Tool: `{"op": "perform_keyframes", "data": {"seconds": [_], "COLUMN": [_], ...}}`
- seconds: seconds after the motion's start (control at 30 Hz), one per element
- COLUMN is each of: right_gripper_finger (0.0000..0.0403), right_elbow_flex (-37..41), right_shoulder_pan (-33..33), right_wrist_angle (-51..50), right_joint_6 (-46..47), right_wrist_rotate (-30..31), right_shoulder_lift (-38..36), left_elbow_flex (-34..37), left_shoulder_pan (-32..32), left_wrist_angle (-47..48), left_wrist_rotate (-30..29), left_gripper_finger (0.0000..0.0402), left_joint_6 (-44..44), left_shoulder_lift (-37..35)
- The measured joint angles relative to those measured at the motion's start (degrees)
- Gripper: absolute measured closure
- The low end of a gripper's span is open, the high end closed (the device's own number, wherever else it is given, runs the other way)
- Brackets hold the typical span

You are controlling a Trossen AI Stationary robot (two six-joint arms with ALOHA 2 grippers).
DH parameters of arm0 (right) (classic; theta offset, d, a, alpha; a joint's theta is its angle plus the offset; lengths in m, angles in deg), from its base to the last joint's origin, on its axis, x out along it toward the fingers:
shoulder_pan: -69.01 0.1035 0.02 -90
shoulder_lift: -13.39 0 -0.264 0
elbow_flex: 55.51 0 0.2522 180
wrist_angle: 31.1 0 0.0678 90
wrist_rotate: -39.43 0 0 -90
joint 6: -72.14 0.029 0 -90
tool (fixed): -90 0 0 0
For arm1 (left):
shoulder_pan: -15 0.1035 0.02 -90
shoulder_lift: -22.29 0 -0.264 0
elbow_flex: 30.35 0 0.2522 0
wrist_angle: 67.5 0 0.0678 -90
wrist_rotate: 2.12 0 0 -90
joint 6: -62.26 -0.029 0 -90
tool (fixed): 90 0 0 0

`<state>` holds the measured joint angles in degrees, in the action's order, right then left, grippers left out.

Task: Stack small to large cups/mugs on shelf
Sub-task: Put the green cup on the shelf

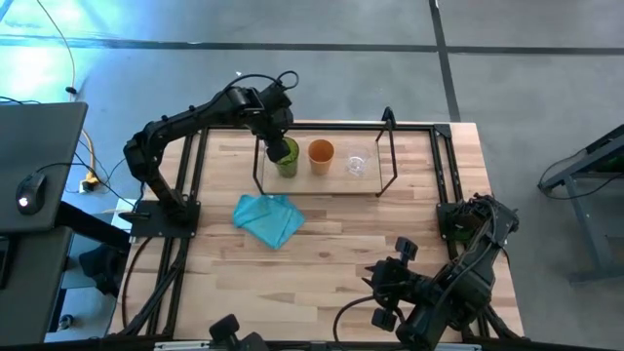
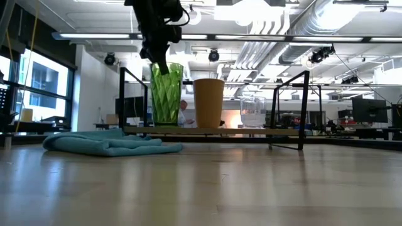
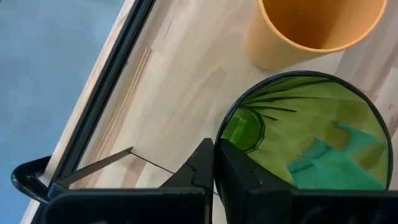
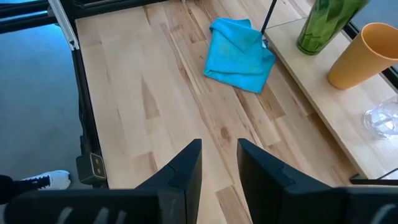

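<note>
Left gripper (image 3: 214,171): fingers pinching the green cup (image 1: 285,156) at its rim, on the shelf (image 1: 331,183)
Handling: likely light, slick, tippy
Right gripper (image 4: 219,163): fingers parted, idling

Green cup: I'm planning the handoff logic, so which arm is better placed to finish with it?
Left. The left gripper is already at the green cup on the shelf, pinching its rim. The right gripper waits at the table's near edge.
</note>
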<state>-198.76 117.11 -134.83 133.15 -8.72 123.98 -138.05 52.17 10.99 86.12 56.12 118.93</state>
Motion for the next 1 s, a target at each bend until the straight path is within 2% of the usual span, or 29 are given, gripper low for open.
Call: {"op": "perform_keyframes", "data": {"seconds": [0.7, 1.0], "right_gripper_finger": [0.0308, 0.0308], "right_elbow_flex": [0.0, 0.0], "right_shoulder_pan": [-0.1, -0.1], "right_wrist_angle": [0.0, 0.0], "right_joint_6": [-1.5, -1.5], "right_wrist_rotate": [0.0, 0.0], "right_shoulder_lift": [0.0, 0.0], "left_elbow_flex": [0.0, 0.0], "left_shoulder_pan": [1.2, 1.2], "left_wrist_angle": [0.8, 1.6], "left_wrist_rotate": [-0.4, -0.4], "left_gripper_finger": [0.04, 0.0378], "left_joint_6": [-1.3, -1.8], "left_shoulder_lift": [0.0, 0.0]}}
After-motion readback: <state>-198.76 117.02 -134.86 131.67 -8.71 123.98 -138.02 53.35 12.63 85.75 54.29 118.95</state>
